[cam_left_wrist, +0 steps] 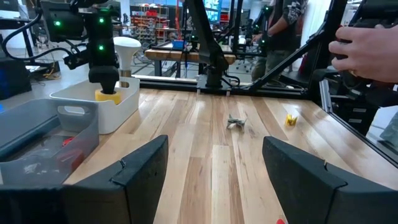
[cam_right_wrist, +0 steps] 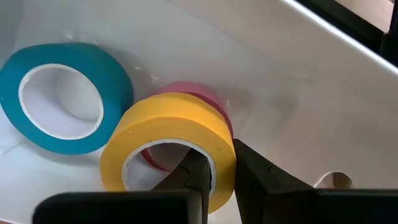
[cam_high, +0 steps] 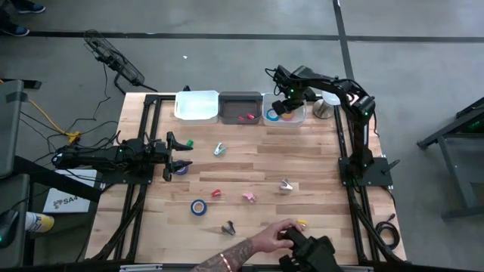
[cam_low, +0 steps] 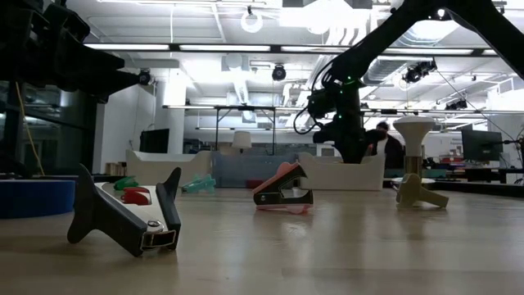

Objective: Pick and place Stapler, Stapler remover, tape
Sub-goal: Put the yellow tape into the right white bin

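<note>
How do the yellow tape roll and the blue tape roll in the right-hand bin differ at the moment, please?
The yellow tape roll is tilted up, its wall pinched by the right gripper; the blue tape roll lies flat and untouched. The yellow one leans over a pink roll; the blue one rests directly on the bin floor. Both are open-centred rings in the same bin.

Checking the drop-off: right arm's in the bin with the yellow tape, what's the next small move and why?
Probably open the right gripper and let go. It is shut on the rim of the yellow tape, which already sits low in the white bin, leaning on the pink roll beside the blue roll.
</note>
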